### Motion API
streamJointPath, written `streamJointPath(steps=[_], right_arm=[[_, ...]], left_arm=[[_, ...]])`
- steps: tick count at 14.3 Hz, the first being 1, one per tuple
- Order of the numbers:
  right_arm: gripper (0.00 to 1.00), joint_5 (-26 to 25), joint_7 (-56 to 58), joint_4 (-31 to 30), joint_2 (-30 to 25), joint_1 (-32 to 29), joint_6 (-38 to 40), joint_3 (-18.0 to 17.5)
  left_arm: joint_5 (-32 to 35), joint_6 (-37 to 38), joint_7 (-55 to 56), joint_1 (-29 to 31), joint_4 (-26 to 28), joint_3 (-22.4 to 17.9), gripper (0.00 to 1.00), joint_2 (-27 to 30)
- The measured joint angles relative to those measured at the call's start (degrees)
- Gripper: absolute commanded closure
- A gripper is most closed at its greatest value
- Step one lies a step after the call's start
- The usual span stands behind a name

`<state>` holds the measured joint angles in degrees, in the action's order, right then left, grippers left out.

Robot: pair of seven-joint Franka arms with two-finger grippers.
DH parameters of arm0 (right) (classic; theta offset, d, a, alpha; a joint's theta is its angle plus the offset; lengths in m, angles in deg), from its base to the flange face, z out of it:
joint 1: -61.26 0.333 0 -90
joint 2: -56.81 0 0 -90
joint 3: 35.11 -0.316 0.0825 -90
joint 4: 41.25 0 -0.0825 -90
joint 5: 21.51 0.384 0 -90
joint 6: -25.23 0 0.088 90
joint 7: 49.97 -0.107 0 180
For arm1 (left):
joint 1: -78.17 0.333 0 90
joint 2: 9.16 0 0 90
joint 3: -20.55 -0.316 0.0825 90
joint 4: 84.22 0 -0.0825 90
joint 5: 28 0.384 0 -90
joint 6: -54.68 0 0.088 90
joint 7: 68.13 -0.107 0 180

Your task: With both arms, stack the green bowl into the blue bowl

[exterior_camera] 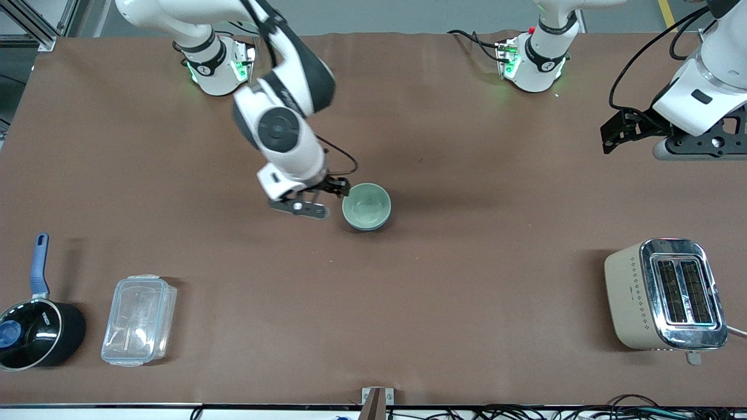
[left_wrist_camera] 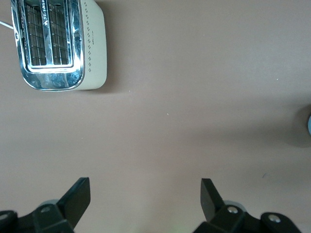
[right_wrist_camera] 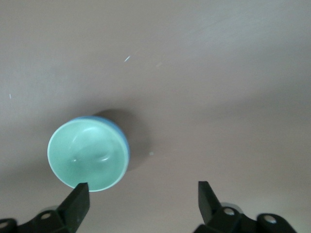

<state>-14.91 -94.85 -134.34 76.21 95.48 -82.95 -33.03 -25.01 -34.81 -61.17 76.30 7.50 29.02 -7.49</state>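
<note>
The pale green bowl (exterior_camera: 366, 204) sits nested inside the blue bowl (exterior_camera: 369, 227) in the middle of the table; only the blue bowl's rim and outer wall show. In the right wrist view the green bowl (right_wrist_camera: 87, 154) fills the blue bowl (right_wrist_camera: 125, 140). My right gripper (exterior_camera: 334, 188) is open and empty, well above the table beside the stacked bowls, toward the right arm's end; in its wrist view (right_wrist_camera: 143, 199) one finger (right_wrist_camera: 77, 201) is at the green rim. My left gripper (exterior_camera: 621, 131) is open and empty, held over bare table near the left arm's end, shown in the left wrist view (left_wrist_camera: 146, 196).
A cream and chrome toaster (exterior_camera: 665, 294) stands near the front at the left arm's end (left_wrist_camera: 58, 43). A clear plastic lidded box (exterior_camera: 139, 319) and a black saucepan with blue handle (exterior_camera: 35, 326) stand near the front at the right arm's end.
</note>
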Motion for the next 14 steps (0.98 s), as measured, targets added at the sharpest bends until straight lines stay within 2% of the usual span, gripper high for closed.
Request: streamJointPath(steps=[3,5,11,14], right_arm=[[0.0,-3.2,4.4,-0.1,-6.3,-6.8,5.2,0.1],[0.0,-3.6,9.1,-0.2,-9.1,-11.9,6.7,0.2],[0.0,-3.7,27.0,-0.6,-14.7,-26.9,10.7,0.3],[0.0,-3.7,35.6,-0.6,-17.2,-32.2,13.5,0.3]], left_arm=[[0.0,0.0,0.0,0.0,0.0,0.0,0.0,0.0],[-0.1,0.0,0.0,-0.1,0.0,0.0,0.0,0.0],[-0.2,-0.1,0.0,-0.2,0.0,0.1,0.0,0.0],[-0.2,-0.1,0.0,-0.2,-0.1,0.1,0.0,0.0]])
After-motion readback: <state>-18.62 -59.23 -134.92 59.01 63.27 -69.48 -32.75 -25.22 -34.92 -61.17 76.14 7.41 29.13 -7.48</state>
